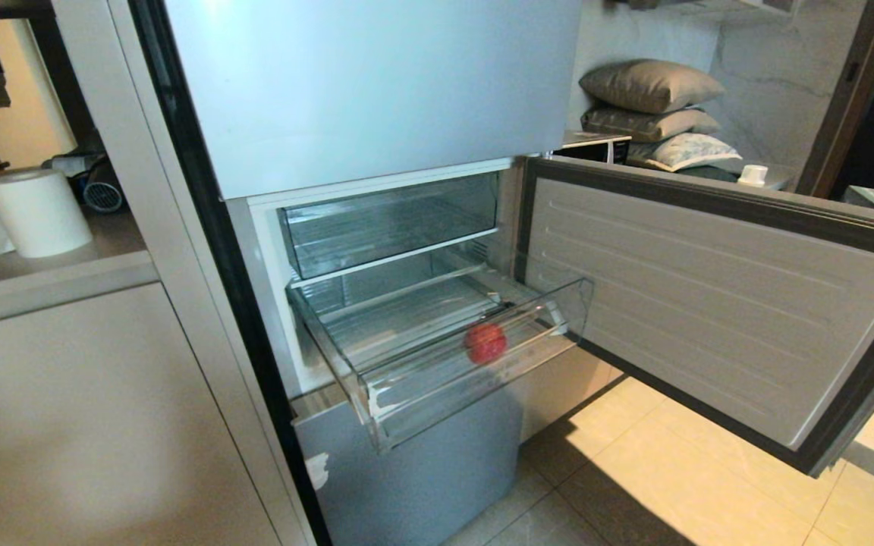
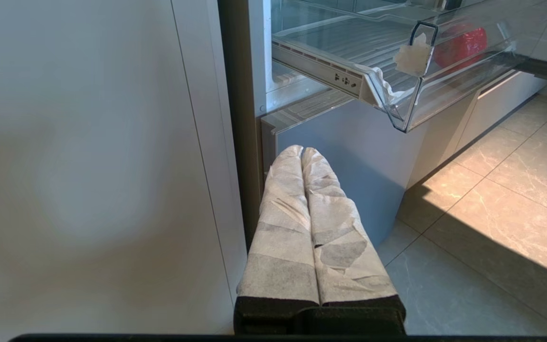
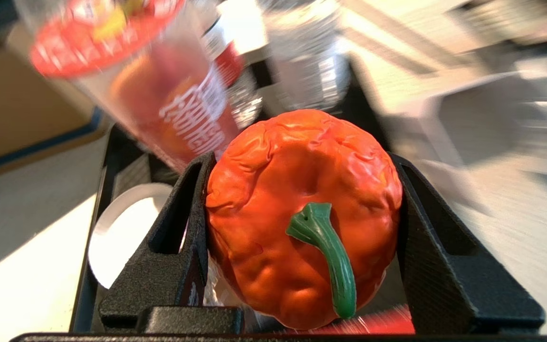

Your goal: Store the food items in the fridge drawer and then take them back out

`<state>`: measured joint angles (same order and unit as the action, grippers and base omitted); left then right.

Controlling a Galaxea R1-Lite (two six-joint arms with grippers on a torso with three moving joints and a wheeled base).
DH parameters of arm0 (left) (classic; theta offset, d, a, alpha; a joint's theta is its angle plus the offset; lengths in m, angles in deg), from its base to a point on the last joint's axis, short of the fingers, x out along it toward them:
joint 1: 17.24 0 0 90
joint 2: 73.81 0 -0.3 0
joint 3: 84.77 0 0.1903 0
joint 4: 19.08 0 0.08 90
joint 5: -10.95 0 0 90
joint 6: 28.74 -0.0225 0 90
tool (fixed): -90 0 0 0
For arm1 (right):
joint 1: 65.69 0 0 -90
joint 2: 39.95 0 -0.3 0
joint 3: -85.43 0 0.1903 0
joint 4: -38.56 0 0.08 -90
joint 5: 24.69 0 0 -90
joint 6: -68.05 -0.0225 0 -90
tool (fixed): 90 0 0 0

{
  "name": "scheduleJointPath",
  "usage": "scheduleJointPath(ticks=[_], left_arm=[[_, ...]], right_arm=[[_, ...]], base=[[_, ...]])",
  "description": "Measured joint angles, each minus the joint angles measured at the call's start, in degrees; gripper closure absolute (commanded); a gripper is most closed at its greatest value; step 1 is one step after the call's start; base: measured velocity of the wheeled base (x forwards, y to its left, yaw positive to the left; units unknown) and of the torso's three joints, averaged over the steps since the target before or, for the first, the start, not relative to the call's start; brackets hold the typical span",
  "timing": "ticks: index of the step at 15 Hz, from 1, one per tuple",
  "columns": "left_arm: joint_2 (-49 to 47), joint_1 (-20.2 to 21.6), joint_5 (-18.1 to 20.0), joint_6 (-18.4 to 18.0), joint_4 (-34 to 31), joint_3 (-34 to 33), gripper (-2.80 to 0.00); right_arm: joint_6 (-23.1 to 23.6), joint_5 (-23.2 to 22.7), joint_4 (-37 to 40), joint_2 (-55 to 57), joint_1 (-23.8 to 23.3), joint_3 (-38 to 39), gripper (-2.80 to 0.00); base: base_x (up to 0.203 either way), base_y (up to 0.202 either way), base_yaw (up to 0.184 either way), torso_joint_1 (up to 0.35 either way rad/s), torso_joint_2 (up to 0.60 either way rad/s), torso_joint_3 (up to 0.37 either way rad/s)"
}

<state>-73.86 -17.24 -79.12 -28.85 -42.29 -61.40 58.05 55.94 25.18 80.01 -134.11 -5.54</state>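
An orange pepper-like food item [image 3: 302, 213] with a green stem is clamped between the black fingers of the right gripper [image 3: 302, 237], out of the head view. A red fruit [image 1: 485, 343] is seen lying in the pulled-out fridge drawer [image 1: 407, 394] (near its clear front wall). The left gripper [image 2: 302, 154], its wrapped fingers pressed together and empty, is held low beside the fridge.

Drawer [image 1: 376, 394] open-topped; red fruit [image 1: 485, 343] inside
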Motion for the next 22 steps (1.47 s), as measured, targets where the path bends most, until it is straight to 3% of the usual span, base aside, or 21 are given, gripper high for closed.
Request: scheduleJointPath(ticks=[8,17,18,22], left_arm=[[0.0,0.0,0.0,0.0,0.0,0.0,0.00],[0.0,0.0,0.0,0.0,0.0,0.0,0.00],[0.0,0.0,0.0,0.0,0.0,0.0,0.00],[0.0,0.0,0.0,0.0,0.0,0.0,0.00]], right_arm=[[-3.0,-8.4,-2.7,12.6,-0.7,-7.9,0.00],[-3.4,-8.0,-4.2,18.5,-0.9,-13.3,0.00],[-3.3,-8.0,-4.3,19.0,-0.9,-13.7,-2.80],[-3.3,-8.0,-4.2,20.2,-1.0,-15.0,-2.80]], base=[[0.000,0.000,0.000,0.000,0.00,0.000],[0.000,0.000,0.000,0.000,0.00,0.000],[0.000,0.000,0.000,0.000,0.00,0.000],[0.000,0.000,0.000,0.000,0.00,0.000]])
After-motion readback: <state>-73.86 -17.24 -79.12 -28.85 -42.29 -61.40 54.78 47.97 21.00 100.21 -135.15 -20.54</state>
